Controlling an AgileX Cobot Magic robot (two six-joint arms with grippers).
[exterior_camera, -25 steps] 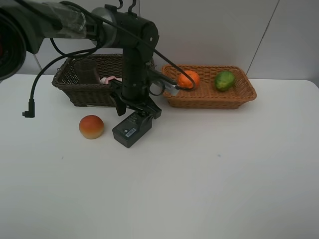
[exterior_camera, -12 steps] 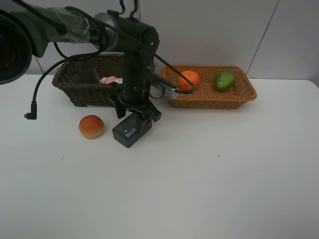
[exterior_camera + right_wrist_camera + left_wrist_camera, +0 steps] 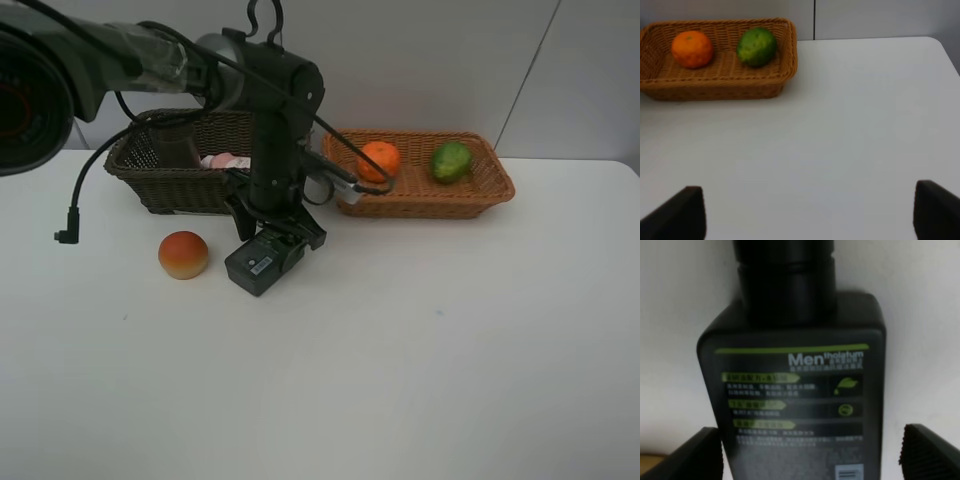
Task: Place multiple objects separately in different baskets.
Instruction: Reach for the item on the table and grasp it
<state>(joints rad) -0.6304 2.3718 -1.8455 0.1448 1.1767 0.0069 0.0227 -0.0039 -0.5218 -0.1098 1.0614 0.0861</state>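
the left tool is released, jaws wide at both sides of the dark grey bottle lying on the tabletop; better to lower, centre, then close evenly.

A broad, flat white tabletop with a smooth matte surface fills most of the high view. Its far edge runs straight along a pale grey-white panelled wall. A thin dark seam crosses the right part of the wall on a slant. The table's far right corner is rounded. The light is soft and even, casting only faint, blurred shadows.
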